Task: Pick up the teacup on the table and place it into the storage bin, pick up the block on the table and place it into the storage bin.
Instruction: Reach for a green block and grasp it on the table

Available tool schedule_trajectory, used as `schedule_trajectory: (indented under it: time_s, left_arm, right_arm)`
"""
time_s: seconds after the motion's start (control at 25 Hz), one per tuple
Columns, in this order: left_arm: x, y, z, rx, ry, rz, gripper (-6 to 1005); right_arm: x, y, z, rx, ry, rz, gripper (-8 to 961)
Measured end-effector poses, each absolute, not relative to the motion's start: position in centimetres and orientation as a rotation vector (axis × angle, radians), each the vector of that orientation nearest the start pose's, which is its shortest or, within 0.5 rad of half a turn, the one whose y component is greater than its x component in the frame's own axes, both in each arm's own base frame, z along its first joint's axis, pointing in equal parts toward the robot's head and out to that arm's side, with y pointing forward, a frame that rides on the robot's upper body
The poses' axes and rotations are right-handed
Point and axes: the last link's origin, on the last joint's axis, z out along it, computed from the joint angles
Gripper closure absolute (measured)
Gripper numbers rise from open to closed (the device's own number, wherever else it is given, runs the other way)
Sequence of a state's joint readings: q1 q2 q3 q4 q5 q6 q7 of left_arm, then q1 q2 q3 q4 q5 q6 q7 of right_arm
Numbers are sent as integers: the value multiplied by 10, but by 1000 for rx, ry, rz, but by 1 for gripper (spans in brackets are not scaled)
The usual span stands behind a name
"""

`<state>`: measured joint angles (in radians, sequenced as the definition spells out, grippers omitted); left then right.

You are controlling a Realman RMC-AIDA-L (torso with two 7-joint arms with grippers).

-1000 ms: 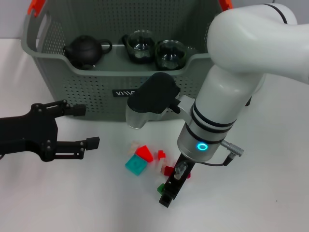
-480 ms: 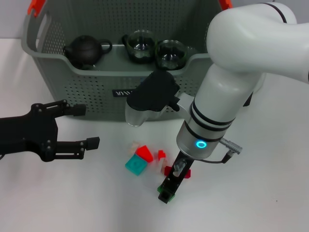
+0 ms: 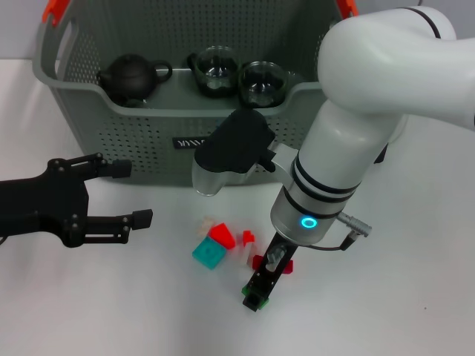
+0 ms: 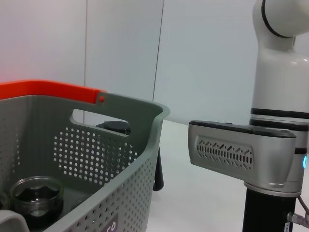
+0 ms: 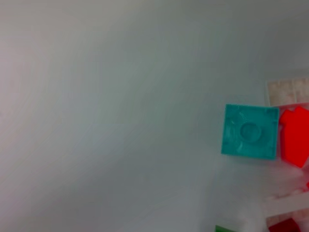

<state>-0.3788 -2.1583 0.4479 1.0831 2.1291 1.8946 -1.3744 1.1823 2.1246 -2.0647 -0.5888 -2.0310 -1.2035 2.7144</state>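
The right gripper (image 3: 256,293) was down among the blocks (image 3: 209,254) right in front of the storage bin (image 3: 178,119), can't tell its fingers. The left gripper (image 3: 126,194) sat open, well off to the side.

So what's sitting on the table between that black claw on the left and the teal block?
Nothing: in the head view the white table is bare between the left gripper, which hovers open, and the teal block.

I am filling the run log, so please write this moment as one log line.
right gripper: down at blocks, fingers not visible | left gripper: open, idle beside storage bin | bin holds teapot, two glass cups
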Motion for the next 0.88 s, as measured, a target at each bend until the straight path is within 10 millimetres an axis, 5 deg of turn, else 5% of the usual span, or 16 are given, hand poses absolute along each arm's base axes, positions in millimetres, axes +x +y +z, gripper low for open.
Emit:
schedule_trajectory:
  time_s: [0.88]
  left_arm:
    - [-276, 275, 61, -2691, -461, -652, 107]
  right_arm:
    - [109, 334, -155, -2878, 790, -874, 500]
